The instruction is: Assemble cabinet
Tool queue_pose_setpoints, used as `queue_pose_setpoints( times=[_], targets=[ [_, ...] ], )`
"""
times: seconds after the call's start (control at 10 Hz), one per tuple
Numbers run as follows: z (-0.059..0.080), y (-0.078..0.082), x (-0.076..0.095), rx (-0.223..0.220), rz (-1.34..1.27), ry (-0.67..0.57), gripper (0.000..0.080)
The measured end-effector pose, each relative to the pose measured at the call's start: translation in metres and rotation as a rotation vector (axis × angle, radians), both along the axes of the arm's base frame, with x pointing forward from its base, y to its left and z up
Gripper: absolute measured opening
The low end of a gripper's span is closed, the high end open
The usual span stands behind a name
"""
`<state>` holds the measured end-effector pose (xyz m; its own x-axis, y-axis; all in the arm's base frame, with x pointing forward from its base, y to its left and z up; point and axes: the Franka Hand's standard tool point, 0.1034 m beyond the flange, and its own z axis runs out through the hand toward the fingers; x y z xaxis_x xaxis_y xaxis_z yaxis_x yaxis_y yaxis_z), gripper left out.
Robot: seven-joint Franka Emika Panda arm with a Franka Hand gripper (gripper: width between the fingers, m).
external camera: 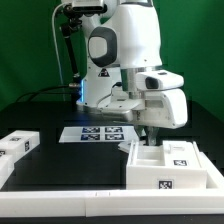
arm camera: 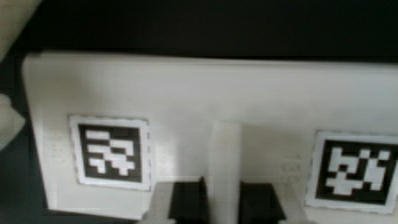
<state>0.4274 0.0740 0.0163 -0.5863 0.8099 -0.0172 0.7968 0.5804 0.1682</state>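
The cabinet body [external camera: 172, 166], a white open box with fiducial tags, lies at the exterior view's right on the black table. My gripper [external camera: 148, 137] reaches down behind it, onto a separate white part. In the wrist view that part's white panel [arm camera: 214, 85] fills most of the picture, with two tags [arm camera: 111, 152] and a thin upright white wall [arm camera: 222, 150] between them. My gripper [arm camera: 222, 205] stands astride that wall. Its dark fingers [arm camera: 185, 205] press close on either side, so it looks shut on the wall.
The marker board [external camera: 100, 133] lies flat behind the cabinet body. Two loose white cabinet parts with tags [external camera: 18, 147] lie at the exterior view's left. A white ledge [external camera: 90, 205] borders the table's front. The arm's base [external camera: 95, 95] stands at the back.
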Motion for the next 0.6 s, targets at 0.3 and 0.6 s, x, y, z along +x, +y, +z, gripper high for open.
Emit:
queue_pose_setpoints(
  times=[0.3,0.6],
  targets=[
    [0.002,-0.001,0.001,0.007,-0.031,-0.003,0.0075],
    [0.013,-0.002,0.000,-0.002,-0.059,-0.010,0.0073]
  ],
)
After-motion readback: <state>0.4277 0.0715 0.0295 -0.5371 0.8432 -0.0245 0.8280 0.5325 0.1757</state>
